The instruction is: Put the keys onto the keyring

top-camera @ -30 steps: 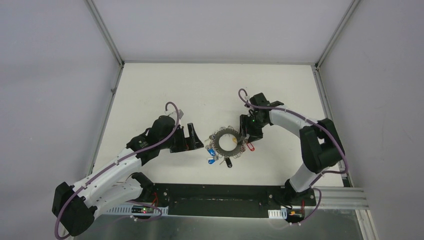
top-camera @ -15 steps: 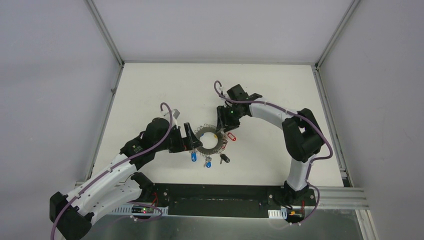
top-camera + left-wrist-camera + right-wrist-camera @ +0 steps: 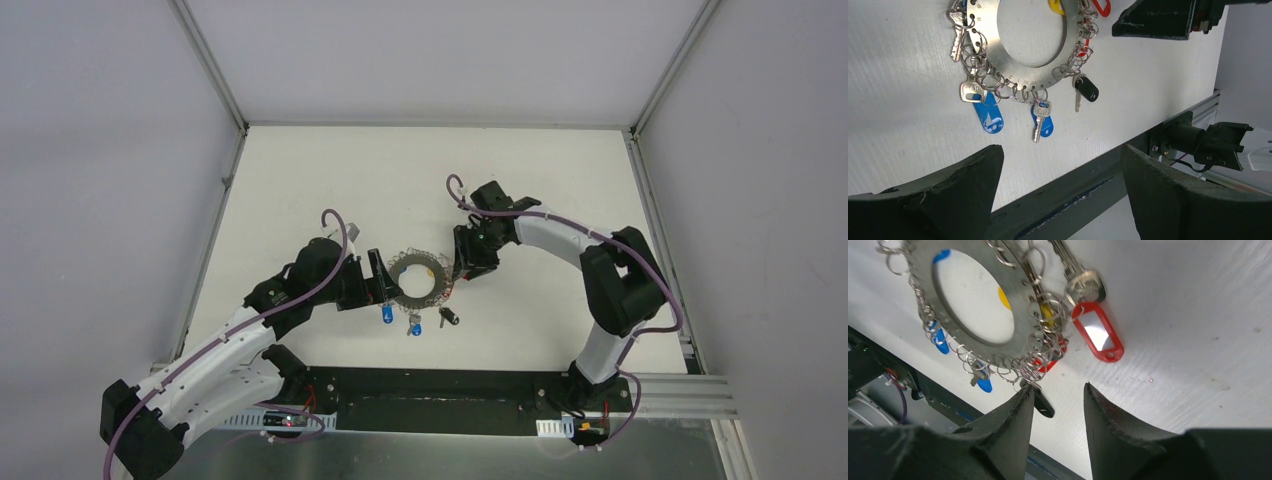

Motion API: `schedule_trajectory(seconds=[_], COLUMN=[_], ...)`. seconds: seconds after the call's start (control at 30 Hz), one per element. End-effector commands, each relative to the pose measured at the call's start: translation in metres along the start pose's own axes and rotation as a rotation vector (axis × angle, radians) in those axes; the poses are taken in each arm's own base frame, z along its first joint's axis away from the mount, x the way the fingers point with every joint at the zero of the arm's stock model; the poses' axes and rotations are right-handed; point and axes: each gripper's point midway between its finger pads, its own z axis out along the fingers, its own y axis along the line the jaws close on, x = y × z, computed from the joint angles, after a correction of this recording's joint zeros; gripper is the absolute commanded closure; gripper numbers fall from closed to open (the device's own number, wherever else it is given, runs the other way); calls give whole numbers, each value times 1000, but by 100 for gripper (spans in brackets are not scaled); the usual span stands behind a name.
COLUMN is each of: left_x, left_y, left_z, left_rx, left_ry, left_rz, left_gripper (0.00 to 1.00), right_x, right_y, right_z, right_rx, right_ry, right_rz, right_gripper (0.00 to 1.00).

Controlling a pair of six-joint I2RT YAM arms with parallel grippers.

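Observation:
The keyring (image 3: 418,278) is a flat grey metal ring with wire loops; it lies on the white table between my grippers. It also shows in the left wrist view (image 3: 982,35) and the right wrist view (image 3: 920,260). Two blue-tagged keys (image 3: 988,116) and a black fob (image 3: 1087,90) hang on its near rim. A key with a red tag (image 3: 1097,337) lies by the ring's right side; I cannot tell whether it is on a loop. My left gripper (image 3: 1060,150) is open and empty just left of the ring (image 3: 383,279). My right gripper (image 3: 1058,387) is open, jaws narrow, empty, beside the ring's right edge (image 3: 470,260).
A black rail (image 3: 440,395) with the arm bases runs along the table's near edge. White walls (image 3: 420,60) enclose the table at the back and both sides. A yellow tag (image 3: 1004,297) shows through the ring's hole.
The keyring and red-tagged key slid left towards my left gripper. My right gripper swept left with them, then drew back a little to the right. My left arm shifted slightly left.

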Motion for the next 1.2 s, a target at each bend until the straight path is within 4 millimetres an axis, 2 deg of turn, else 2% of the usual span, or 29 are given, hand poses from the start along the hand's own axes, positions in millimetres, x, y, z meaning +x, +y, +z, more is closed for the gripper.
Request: schedule_trajectory(seconds=[0.0,0.1,0.2,0.33,0.4,0.47,0.53,0.8,0.97,1.1,1.17], left_x=[-5,-5,-4,-4,-3,-3,-2,-1,0,0,1], left_y=[3,2,2,2,3,3,4,7,9,10,10], left_z=[3,2,2,1,0,0,0,2,4,5,6], left_rx=[-16,-12,-12,-10,-10,-10,-12,-27,-37,-45,-48], left_ry=[-18,-18,-19,-22,-20,-20,-18,-15,-7,-2,3], left_rz=[-20,-20,-22,-28,-30,-32,-31,-42,-45,-51,-50], left_gripper=[11,11,11,11,11,11,11,11,11,11,11], right_x=[14,9,2,-7,-10,-11,-15,-32,-43,-46,-44], right_y=[4,15,25,27,25,23,24,18,27,39,43], right_z=[5,16,26,37,40,38,30,-27,-65,-76,-72], right_rx=[-33,-91,-128,-126,-111,-93,-83,21,24,-9,-41], right_ry=[38,48,57,56,60,62,40,-87,-170,-177,-153], right_rz=[51,68,66,59,59,53,32,-88,-162,-174,-152], right_gripper=[57,58,65,67,74,88,99,100,100,100,93])
